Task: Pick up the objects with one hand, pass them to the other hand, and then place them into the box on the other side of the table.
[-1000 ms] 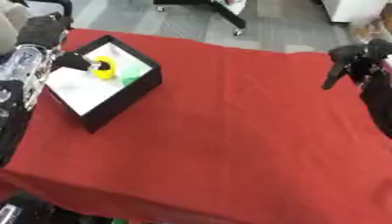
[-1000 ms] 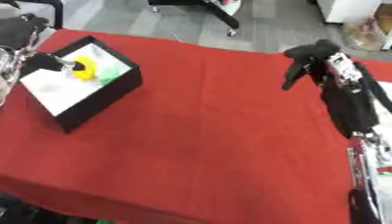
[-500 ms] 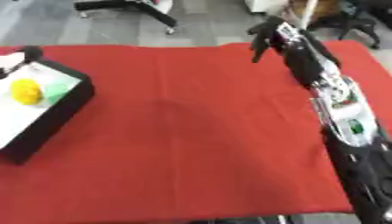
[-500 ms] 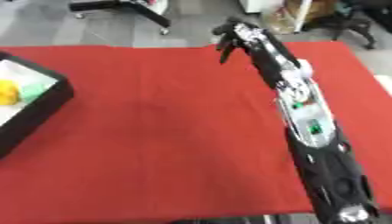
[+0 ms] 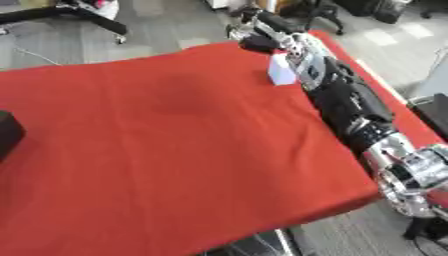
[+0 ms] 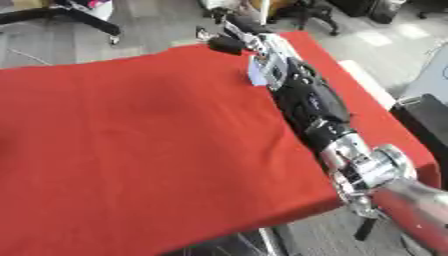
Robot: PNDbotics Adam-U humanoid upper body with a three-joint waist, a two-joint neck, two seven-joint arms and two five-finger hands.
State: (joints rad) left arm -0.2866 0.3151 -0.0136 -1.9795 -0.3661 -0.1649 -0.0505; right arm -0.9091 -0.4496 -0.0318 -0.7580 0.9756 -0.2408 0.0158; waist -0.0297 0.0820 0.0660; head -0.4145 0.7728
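My right arm stretches along the right side of the red table [image 5: 175, 145] toward its far edge. At the far end my right hand [image 5: 252, 26] hovers above the table; blur hides how the hand stands. A small white blocky object [image 5: 281, 71] lies on the cloth right beside my forearm. Only a black corner of the box [image 5: 7, 134] shows at the left edge. My left hand shows in neither view.
The table's right edge runs close under my arm, and its front edge drops off at the lower right. Grey floor and chair bases [image 5: 83, 11] lie beyond the far edge. A black item [image 6: 429, 122] stands off the table at the right.
The camera has swung right, so the box with the yellow and green things slid out at the left. My right hand has reached further to the far right, near the white block.
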